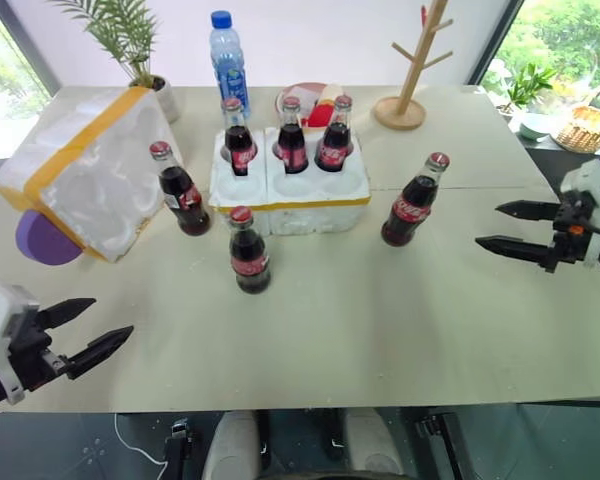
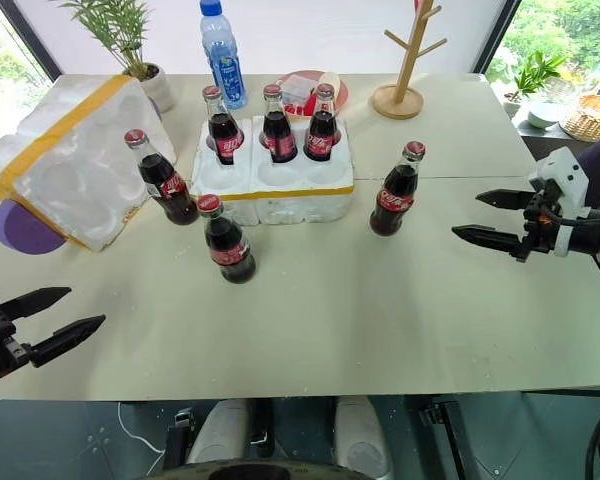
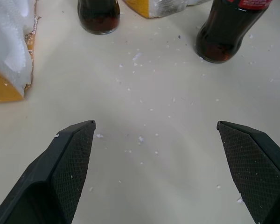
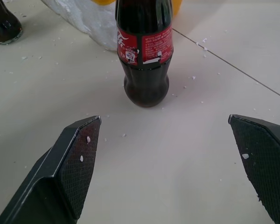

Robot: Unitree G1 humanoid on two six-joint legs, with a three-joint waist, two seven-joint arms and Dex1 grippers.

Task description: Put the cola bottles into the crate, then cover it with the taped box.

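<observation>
Both tools released, empty: right tool (image 1: 501,226) faces the cola bottle (image 1: 414,201) on the counter (image 1: 380,320) right of the crate (image 1: 290,185); left tool (image 1: 92,328) idles. Grab high and you tip it; taped box (image 1: 85,170) waits left.

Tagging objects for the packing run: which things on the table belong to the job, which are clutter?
Job: six cola bottles, three seated in the crate, three standing loose; the taped box.

Clutter: water bottle, potted plant, wooden rack, red plate, purple disc.
</observation>
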